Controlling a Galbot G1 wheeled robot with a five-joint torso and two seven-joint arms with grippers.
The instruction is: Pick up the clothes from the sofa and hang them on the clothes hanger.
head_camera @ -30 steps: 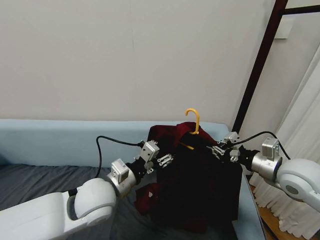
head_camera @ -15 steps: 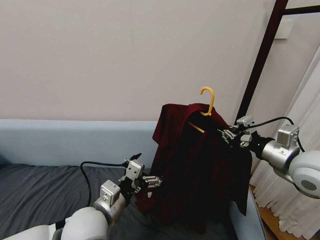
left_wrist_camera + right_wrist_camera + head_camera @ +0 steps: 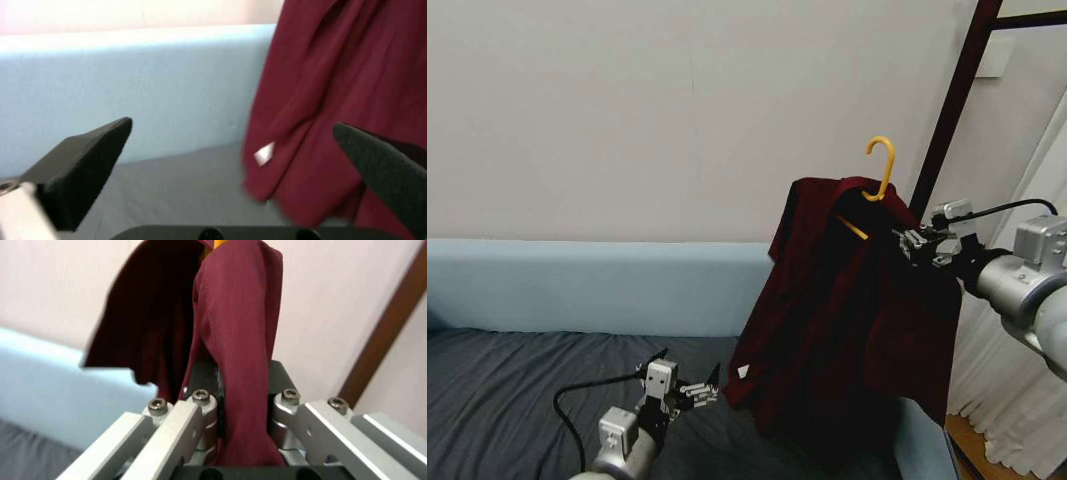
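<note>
A dark red garment (image 3: 847,320) hangs from a yellow hanger (image 3: 879,165) held up in the air, right of the middle in the head view. My right gripper (image 3: 909,243) is shut on the garment's shoulder (image 3: 237,390), its fingers pinching the red cloth. My left gripper (image 3: 689,392) is low over the sofa seat, open, holding nothing, just left of the garment's lower hem (image 3: 300,165). A white tag (image 3: 264,154) shows on that hem.
The light blue sofa back (image 3: 587,285) and dark grey seat (image 3: 497,400) lie below. A dark brown rack post (image 3: 947,125) rises at the right behind the hanger. White curtain (image 3: 1027,380) hangs at the far right. The wall behind is bare.
My right gripper has lifted the garment and hanger up and to the right, toward the rack post. My left gripper has let go of the cloth and dropped down to the left.
</note>
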